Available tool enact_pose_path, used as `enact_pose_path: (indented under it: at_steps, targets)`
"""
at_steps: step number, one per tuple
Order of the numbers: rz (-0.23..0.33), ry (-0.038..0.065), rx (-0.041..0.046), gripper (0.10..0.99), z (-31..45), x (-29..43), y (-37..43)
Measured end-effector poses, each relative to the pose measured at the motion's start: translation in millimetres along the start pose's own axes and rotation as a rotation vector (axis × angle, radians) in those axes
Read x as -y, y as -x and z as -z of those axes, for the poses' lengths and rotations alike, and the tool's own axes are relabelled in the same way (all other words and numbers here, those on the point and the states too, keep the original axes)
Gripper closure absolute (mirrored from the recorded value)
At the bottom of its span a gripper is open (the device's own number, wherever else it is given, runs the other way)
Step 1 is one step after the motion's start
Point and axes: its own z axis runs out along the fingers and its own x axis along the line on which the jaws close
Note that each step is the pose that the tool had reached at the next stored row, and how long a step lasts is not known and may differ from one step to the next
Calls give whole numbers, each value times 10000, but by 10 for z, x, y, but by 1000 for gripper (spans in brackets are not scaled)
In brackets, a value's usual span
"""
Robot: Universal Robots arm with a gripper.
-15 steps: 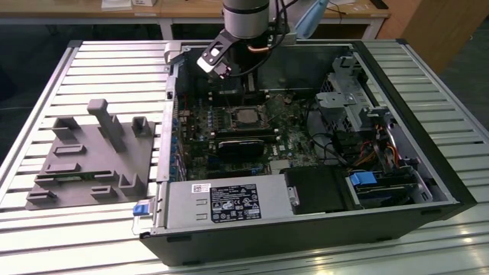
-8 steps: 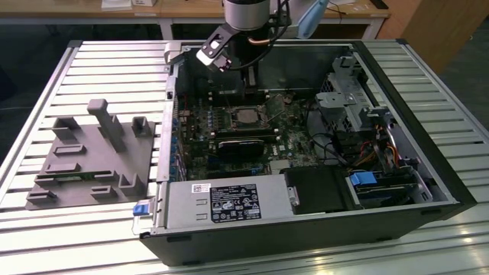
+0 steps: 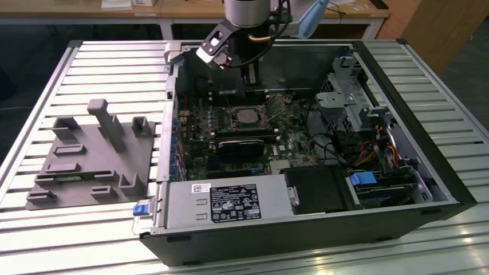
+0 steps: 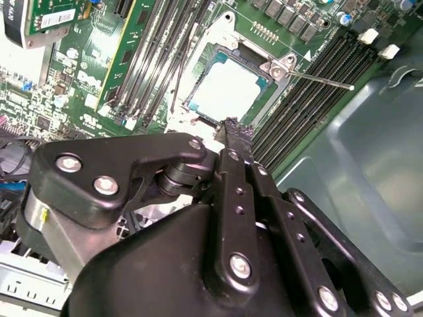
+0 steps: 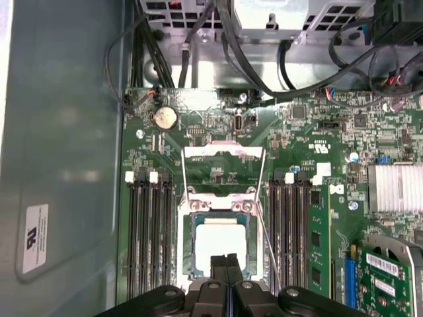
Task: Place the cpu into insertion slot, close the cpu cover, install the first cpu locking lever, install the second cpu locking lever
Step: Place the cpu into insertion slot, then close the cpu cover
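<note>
Jaws pressed together, nothing pinched btwn them; in both wrist views the two tips meet w/ only a seam. Cpu (image 5: 218, 243) lies under and just past the tips: pale square top, sitting flat in the insertion slot (image 5: 190, 244), so placing looks done. Tips overlap the chip's near edge in the first wrist view; touching or hovering, can't tell. Chip is square, so no long axis to line up on. Its edges run parallel to the RAM slots (image 5: 149, 244) that flank it on either side of the jaws.

Cpu cover (image 5: 223, 152): silver frame w/ a window, farther out beyond the socket from the tips, board visible thru the window. My read: it's swung up, not down over the chip. Locking lever (image 4: 324, 80): thin wire rod, long axis running off sideways from a socket corner, free end clear of the board, so prob. unlatched.

Exterior view: jaws hang inside the open PC case (image 3: 428, 189), above the motherboard (image 3: 294, 146). Case sits on the slatted desk (image 3: 68, 235). Grey parts fixture (image 3: 91, 154) is well apart from the jaws, on the exterior view's left.
</note>
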Motion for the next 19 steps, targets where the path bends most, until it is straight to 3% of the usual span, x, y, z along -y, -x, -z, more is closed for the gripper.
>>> enact_pose_path:
  at_steps: [6, 19]
  targets:
    - [1, 1, -2, 984, -7, -67, 0]
    - [0, 1, -2, 984, -8, -78, -1]
